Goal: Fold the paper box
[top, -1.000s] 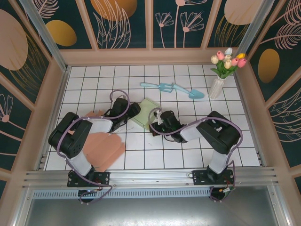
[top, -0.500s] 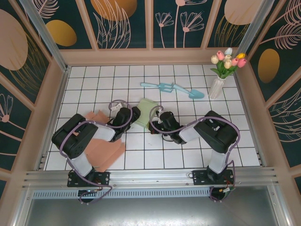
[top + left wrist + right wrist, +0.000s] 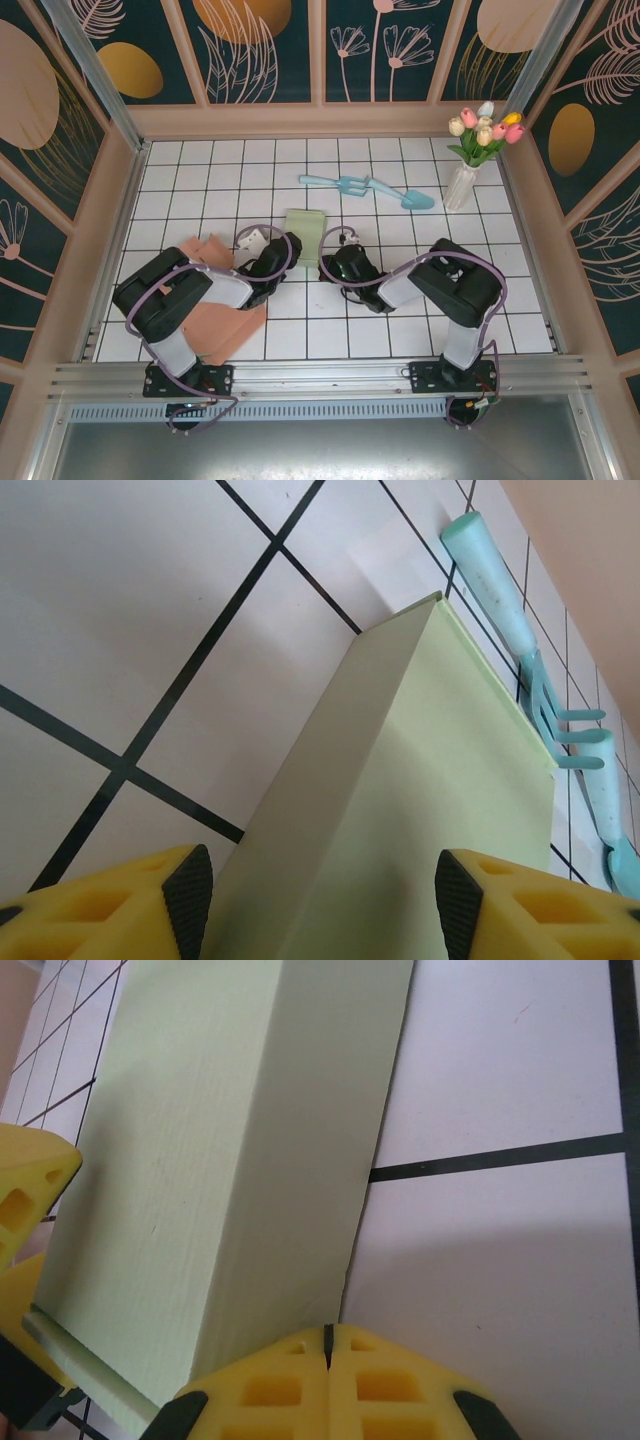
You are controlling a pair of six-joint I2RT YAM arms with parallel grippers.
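The paper box (image 3: 305, 235) is a pale green flat carton lying on the tiled table between my two grippers. In the left wrist view its top and one side (image 3: 400, 810) run away from the camera. My left gripper (image 3: 320, 905) stands open, and the box's near end lies between its yellow fingers (image 3: 188, 900). In the top view that gripper (image 3: 284, 250) sits at the box's near left corner. My right gripper (image 3: 327, 1332) is shut with nothing in it. Its tip rests against the foot of the box's right side (image 3: 300, 1210), near the box's near right corner (image 3: 333, 262).
Salmon paper sheets (image 3: 215, 320) lie at the near left, under the left arm. Teal garden tools (image 3: 365, 188) lie behind the box and also show in the left wrist view (image 3: 500, 580). A vase of tulips (image 3: 470, 160) stands at the back right. Wooden walls ring the table.
The box has swung from a tilted lie to nearly square with the tiles. The left gripper has drawn a little nearer to the arm bases, both grippers staying at its near corners.
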